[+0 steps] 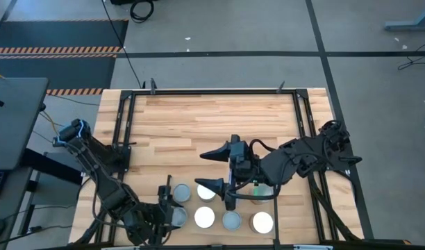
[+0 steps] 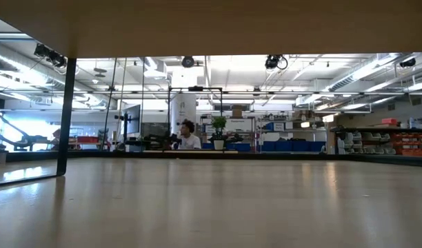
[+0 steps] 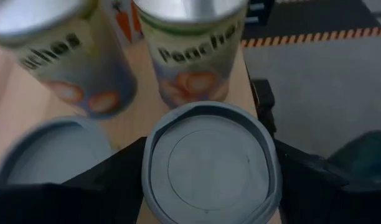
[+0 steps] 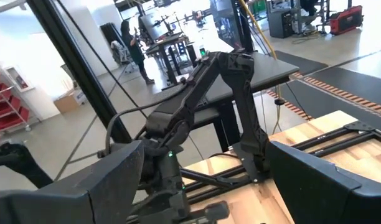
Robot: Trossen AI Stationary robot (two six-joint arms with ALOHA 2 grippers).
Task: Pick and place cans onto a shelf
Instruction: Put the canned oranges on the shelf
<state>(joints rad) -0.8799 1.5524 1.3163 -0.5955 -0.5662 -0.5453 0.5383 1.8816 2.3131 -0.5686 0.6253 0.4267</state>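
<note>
Several cans stand upright near the table's front edge, some with grey tops (image 1: 231,221) and some with white tops (image 1: 204,217). My left gripper (image 1: 167,210) reaches in from the left along the front edge and is shut on a grey-topped can (image 3: 206,165). Two cans with peach labels (image 3: 193,68) stand just beyond it, and another grey top (image 3: 47,149) lies beside it. My right gripper (image 1: 211,170) hangs wide open and empty over the table's middle, just beyond the cans. A pale wood board (image 2: 211,27) spans the top of the low view on a black post (image 2: 66,117). My left gripper pinches the grey-topped can between its two fingers, one on each side of its round wall just below the rim (image 3: 147,180). The fingers come in slanting down from the table's left. The can stays upright. I cannot tell whether it is lifted off the table.
A black bar frame (image 1: 127,125) runs round the planked tabletop (image 1: 212,121), whose far half is bare wood. The table's front edge and the floor lie close beside the left gripper (image 3: 315,93). A person sits far off in the room (image 2: 189,138).
</note>
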